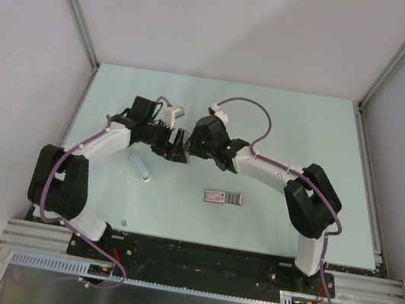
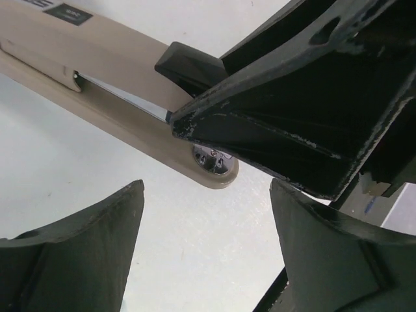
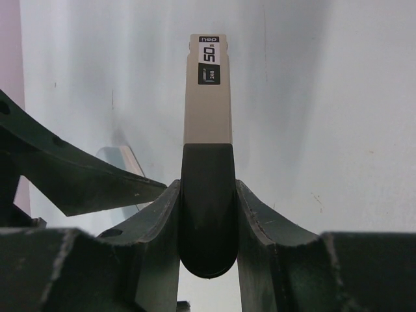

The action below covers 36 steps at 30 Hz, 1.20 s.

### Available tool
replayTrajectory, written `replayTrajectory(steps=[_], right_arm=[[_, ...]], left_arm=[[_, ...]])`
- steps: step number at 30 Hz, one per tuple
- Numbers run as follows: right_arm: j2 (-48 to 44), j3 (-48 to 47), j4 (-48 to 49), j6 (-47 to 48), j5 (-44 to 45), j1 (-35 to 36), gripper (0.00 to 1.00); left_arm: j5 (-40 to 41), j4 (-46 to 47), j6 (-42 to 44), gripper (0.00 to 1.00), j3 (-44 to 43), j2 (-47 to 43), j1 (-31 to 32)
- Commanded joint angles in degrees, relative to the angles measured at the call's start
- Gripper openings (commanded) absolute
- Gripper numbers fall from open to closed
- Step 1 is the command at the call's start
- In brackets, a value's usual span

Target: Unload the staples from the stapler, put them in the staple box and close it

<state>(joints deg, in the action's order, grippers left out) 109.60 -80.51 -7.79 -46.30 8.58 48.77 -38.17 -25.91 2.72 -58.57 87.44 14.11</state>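
The stapler (image 3: pixel 207 97) is slim, with a beige-grey body, a black front end and a black-and-white label at its far end. My right gripper (image 3: pixel 207 195) is shut on the black front end and holds the stapler off the table. In the left wrist view the stapler (image 2: pixel 117 84) runs to the upper left, with a gap along its side and a metal rivet at its near end. My left gripper (image 2: pixel 207 195) is open and empty just below that end, not touching it. In the top view both grippers (image 1: pixel 167 142) (image 1: pixel 185 148) meet mid-table and hide the stapler.
A flat red-and-white packet with a grey strip (image 1: pixel 223 197) lies on the table in front of the grippers. A long light-blue object lies to the left, also in the right wrist view (image 3: pixel 120 159). Enclosure walls stand on three sides.
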Motion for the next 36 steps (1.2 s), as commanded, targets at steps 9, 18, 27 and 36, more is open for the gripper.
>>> replayTrajectory(steps=[9,18,27,36], right_arm=[[-4.7,1.5,8.3,-6.3,2.0,-0.9,0.0],[-6.4,7.2,17.0,-15.8,-5.1,-3.2,0.0],[-7.9,9.3,19.8,-18.8,-4.1,-1.9,0.0],[-7.6,9.4,21.1,-19.0,-3.1,-0.6,0.0]], left_arm=[[-7.3,3.8,3.3,0.72,2.6,-0.7,1.5],[-6.5,5.5,2.8,0.63,3.6,-3.6,0.1],[-8.4,5.6,2.0,0.62,5.4,-3.9,-2.1],[-8.4,5.6,0.7,0.77,4.4,-3.3,-2.0]])
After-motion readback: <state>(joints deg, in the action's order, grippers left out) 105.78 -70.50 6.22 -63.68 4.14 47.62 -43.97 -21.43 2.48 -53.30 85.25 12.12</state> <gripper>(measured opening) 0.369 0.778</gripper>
